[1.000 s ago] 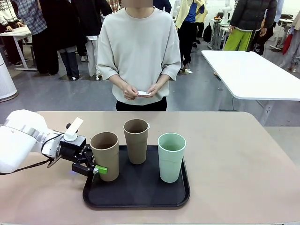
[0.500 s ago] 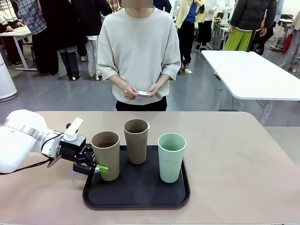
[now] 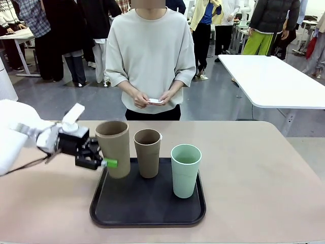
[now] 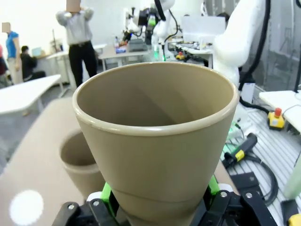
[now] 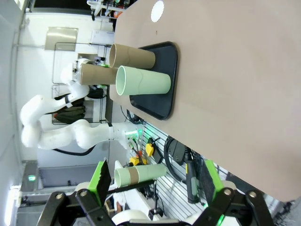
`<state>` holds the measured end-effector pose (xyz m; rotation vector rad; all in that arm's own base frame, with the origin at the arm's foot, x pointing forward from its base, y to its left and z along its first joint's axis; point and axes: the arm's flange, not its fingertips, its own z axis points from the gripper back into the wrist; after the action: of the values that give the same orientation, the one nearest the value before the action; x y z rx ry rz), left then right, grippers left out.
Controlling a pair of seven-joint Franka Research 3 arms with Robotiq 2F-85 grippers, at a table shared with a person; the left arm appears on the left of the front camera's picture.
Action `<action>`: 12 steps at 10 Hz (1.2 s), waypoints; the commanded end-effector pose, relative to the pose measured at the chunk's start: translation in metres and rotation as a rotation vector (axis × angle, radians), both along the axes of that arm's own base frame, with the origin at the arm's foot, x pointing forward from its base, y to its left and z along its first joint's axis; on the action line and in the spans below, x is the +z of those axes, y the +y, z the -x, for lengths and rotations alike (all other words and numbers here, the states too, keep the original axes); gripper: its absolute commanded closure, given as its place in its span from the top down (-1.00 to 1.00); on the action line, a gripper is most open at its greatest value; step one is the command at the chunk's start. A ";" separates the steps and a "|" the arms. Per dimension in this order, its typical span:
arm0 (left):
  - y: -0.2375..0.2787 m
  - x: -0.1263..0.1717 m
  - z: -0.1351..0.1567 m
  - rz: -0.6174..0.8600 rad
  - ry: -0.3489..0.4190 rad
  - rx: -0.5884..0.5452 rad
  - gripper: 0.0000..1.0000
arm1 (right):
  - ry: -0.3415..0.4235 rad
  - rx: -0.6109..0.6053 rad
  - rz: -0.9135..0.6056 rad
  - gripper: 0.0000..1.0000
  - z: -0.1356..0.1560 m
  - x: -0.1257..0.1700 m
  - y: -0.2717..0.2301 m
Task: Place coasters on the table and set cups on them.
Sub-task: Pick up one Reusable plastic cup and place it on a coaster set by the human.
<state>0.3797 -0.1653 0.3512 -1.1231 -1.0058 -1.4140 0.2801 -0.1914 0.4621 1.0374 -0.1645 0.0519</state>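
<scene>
1. One tan-brown cup [image 3: 112, 147] is clenched near its base by the left gripper [image 3: 107, 162]. It is held slightly tilted over the left edge of the black tray [image 3: 147, 208], with its rim higher than the other cups' rims.
2. In the left wrist view, green pads [image 4: 107, 197] are pressed against both sides of that cup.
3. A second tan-brown cup [image 3: 148, 152] is set upright on the tray, just beside the held one.
4. A mint green cup [image 3: 186, 170] is set upright on the tray's right part.
5. A white coaster [image 3: 155, 101] is held in the person's hands [image 3: 138, 99] beyond the table [image 3: 254, 173].
6. A white round disc [image 5: 157, 10] is seen on the table past the tray; its edge is too blurred to tell.
7. The right gripper [image 5: 155, 176] is spread wide and nothing is grasped.
</scene>
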 end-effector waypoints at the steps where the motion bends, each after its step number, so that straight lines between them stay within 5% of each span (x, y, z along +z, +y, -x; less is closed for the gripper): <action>1: -0.018 0.049 0.006 -0.030 0.010 0.025 -0.17 | -0.006 -0.005 -0.007 1.00 -0.001 0.001 0.000; 6: -0.017 0.088 0.016 -0.083 0.077 0.041 -0.17 | -0.006 -0.005 -0.007 1.00 -0.001 0.001 0.000; 7: -0.027 0.086 0.006 -0.052 0.013 0.021 -0.17 | -0.006 -0.005 -0.007 1.00 -0.001 0.001 0.000; 9: -0.027 0.086 0.006 -0.052 0.013 0.021 -0.17 | -0.006 -0.005 -0.007 1.00 -0.001 0.001 0.000; 10: -0.024 0.084 0.007 -0.058 0.034 0.030 0.67 | -0.006 -0.005 -0.007 1.00 -0.001 0.001 0.000; 12: -0.004 0.115 -0.032 0.000 0.124 0.062 0.67 | -0.006 -0.005 -0.007 1.00 -0.001 0.001 0.000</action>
<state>0.3914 -0.1758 0.4495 -1.1157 -0.9606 -1.3240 0.2802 -0.1914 0.4621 1.0372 -0.1645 0.0519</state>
